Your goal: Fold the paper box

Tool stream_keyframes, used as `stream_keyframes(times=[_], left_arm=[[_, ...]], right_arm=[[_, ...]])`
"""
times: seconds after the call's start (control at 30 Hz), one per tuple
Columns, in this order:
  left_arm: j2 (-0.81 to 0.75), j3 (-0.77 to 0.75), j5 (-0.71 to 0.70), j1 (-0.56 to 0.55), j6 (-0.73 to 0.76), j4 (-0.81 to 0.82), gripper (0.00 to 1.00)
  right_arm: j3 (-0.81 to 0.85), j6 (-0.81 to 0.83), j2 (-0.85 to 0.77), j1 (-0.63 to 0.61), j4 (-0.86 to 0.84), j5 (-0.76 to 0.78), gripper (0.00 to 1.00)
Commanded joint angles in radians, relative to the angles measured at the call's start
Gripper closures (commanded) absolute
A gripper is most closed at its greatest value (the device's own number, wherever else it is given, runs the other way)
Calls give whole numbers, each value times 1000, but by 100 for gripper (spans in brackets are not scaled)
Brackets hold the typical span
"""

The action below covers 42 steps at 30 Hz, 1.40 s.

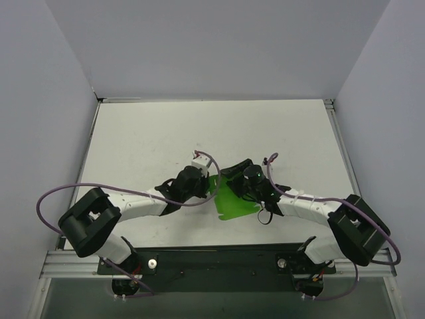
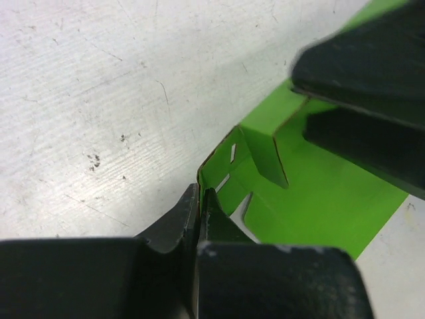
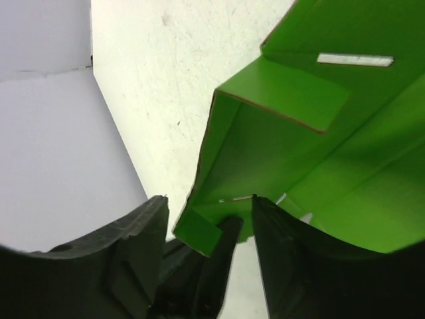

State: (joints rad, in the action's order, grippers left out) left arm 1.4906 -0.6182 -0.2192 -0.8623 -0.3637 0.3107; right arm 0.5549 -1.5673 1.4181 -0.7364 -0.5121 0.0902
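Note:
The paper box (image 1: 234, 199), bright green card partly folded with slots and small flaps, lies on the white table between my two grippers. My left gripper (image 1: 210, 185) is at its left side. In the left wrist view its jaws (image 2: 199, 203) are shut on the thin upright edge of the box's wall (image 2: 319, 193). My right gripper (image 1: 234, 174) is over the box's far edge. In the right wrist view it stands open (image 3: 209, 222), with a corner flap of the box (image 3: 299, 146) between its fingers, touching neither. The right fingers (image 2: 372, 73) hang over the card.
The white table (image 1: 166, 133) is enclosed by pale walls at the back and both sides. A metal rail (image 1: 212, 262) with the arm bases runs along the near edge. Purple cables (image 1: 50, 196) loop off both arms.

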Motion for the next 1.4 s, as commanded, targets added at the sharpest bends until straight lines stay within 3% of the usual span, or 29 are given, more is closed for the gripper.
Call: stream_keyframes(times=[0.0,0.13,0.27,0.6,0.83,1.37], left_arm=[[-18,-101,132,68,-3,-182,100],[-3,-161,219,108,-14,-303,100],[17,-202,323,146,-24,-401,100],[75,-264,587,235,-69,-473,100],[91,-255,639,255,-90,-472,100],[91,-255,653,264,-89,-478,100]], right_arm=[[-38,293,-166,-38,38,90,39],[-64,583,-335,-147,141,250,37],[-113,826,-393,-274,141,355,42],[8,1171,-158,-469,113,430,55],[118,1237,2,-552,132,491,56],[246,1277,222,-584,228,554,58]])
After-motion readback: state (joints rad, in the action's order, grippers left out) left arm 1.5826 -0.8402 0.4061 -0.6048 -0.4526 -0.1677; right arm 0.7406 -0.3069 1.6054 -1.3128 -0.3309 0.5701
